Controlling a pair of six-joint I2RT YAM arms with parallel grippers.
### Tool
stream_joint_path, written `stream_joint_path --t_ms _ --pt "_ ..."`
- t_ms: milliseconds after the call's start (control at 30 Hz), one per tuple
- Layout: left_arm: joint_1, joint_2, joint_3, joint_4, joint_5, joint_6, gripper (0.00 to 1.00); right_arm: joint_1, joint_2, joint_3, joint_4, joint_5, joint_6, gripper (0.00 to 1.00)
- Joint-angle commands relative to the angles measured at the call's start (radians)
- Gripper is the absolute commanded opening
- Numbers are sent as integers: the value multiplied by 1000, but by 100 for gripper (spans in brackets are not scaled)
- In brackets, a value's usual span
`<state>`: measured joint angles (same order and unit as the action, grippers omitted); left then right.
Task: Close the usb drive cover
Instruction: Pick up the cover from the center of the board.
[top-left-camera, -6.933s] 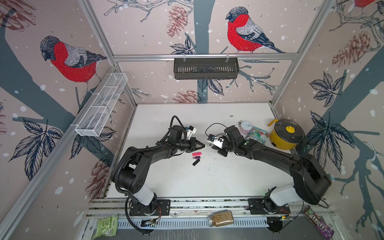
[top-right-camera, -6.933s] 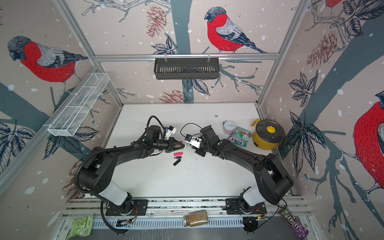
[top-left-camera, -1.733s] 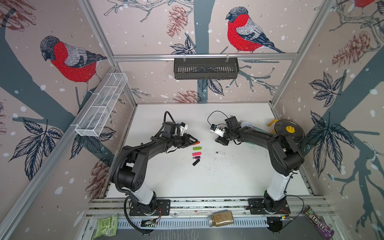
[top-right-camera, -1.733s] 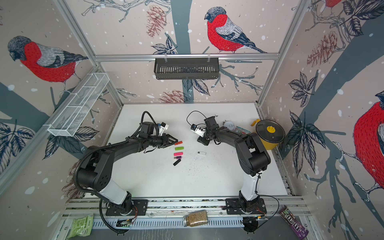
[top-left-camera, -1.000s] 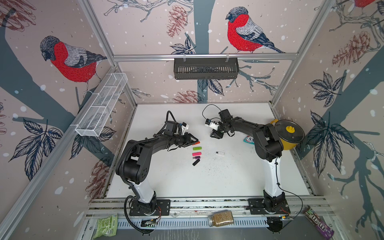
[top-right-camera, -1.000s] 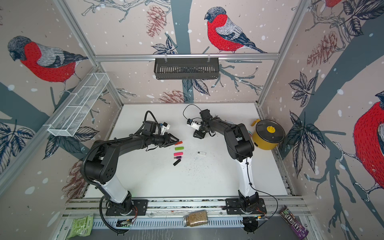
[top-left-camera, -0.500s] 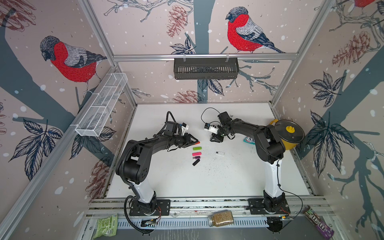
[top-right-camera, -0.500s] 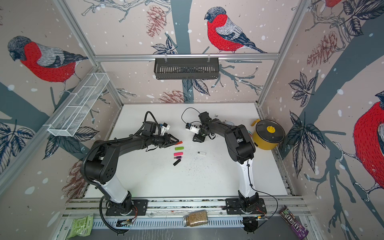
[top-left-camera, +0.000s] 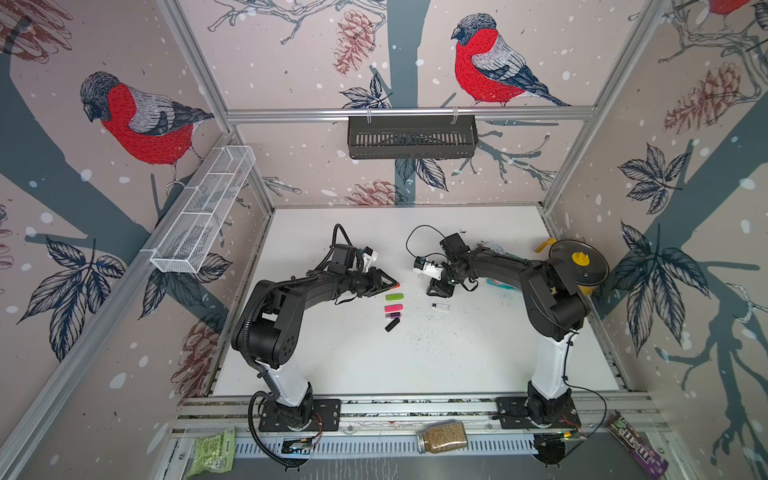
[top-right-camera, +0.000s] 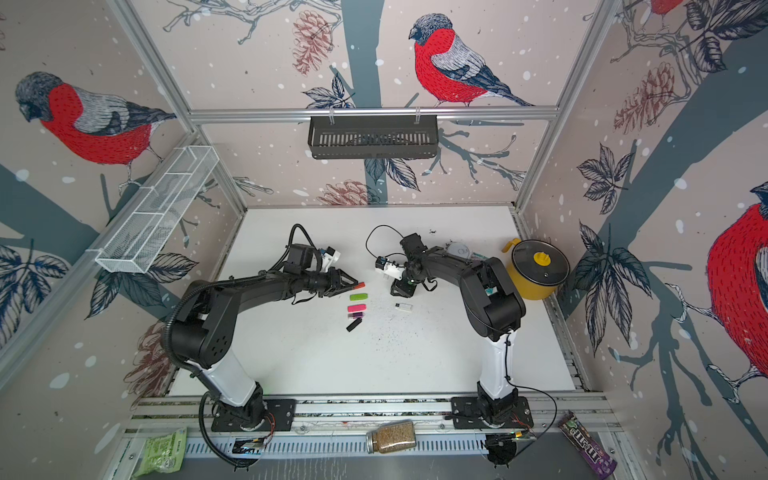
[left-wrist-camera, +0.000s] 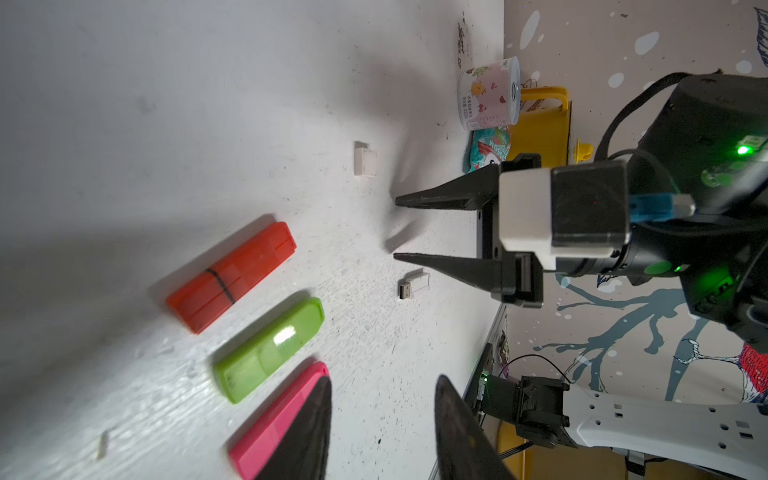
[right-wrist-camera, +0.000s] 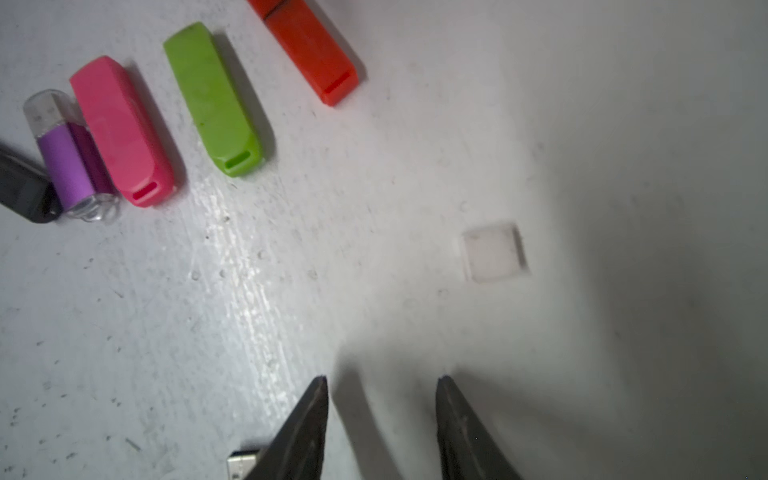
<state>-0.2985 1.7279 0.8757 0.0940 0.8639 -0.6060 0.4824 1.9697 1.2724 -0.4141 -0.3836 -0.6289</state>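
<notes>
The small white usb drive (top-left-camera: 440, 306) lies on the white table (top-left-camera: 478, 357) with its metal plug bare, also seen in the left wrist view (left-wrist-camera: 412, 284). Its plug end (right-wrist-camera: 243, 461) peeks out beside one finger in the right wrist view. The loose white cover (right-wrist-camera: 494, 251) lies flat a short way beyond my right gripper (right-wrist-camera: 383, 378), which hangs open and empty just above the table between drive and cover. The cover (left-wrist-camera: 365, 160) also shows in the left wrist view. My left gripper (left-wrist-camera: 384, 380) is open and empty, over the row of coloured drives.
A row of capped drives lies left of centre: orange (left-wrist-camera: 232, 276), green (top-left-camera: 394, 296), pink (top-left-camera: 392, 308), purple (right-wrist-camera: 68, 160) and black (top-left-camera: 390, 325). A yellow pot (top-left-camera: 577, 266), a small can (left-wrist-camera: 490, 93) and a snack packet (left-wrist-camera: 490, 147) stand at the right side.
My right gripper has come forward from the back of the table and lowered near the white drive, its jaws opening wider. The left arm has also moved and come down a little.
</notes>
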Motion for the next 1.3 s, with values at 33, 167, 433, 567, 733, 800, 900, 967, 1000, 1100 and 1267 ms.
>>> stream_joint_path --t_ms 33,167,433,567,733,800,900,967,1000,1100,1267 --pt "-4 3 -2 27 15 -7 41 2 47 78 -38 40 -41 47" --pt "-5 -2 -9 30 10 -10 41 16 124 161 -78 33 -73 48" --pt "-5 -10 -15 26 6 -5 41 46 205 246 -118 65 -106 49" --pt "-4 -9 -16 28 7 -6 41 51 191 235 -138 46 -121 48" --pt "-5 -7 -17 33 8 -7 41 54 153 191 -166 50 -97 47" --pt "-4 -8 -17 34 10 -9 41 60 131 159 -171 44 -83 47" --pt "-5 -9 -18 37 10 -11 41 76 110 124 -191 45 -45 47" --pt "-5 -12 -22 42 11 -14 41 89 95 101 -198 41 -6 47" --pt "-5 -12 -23 44 10 -15 41 97 86 91 -206 31 12 47" --pt "-7 -13 -23 49 12 -20 41 113 61 61 -207 19 83 47" --pt "-12 -15 -23 55 15 -26 41 118 40 18 -208 14 214 47"
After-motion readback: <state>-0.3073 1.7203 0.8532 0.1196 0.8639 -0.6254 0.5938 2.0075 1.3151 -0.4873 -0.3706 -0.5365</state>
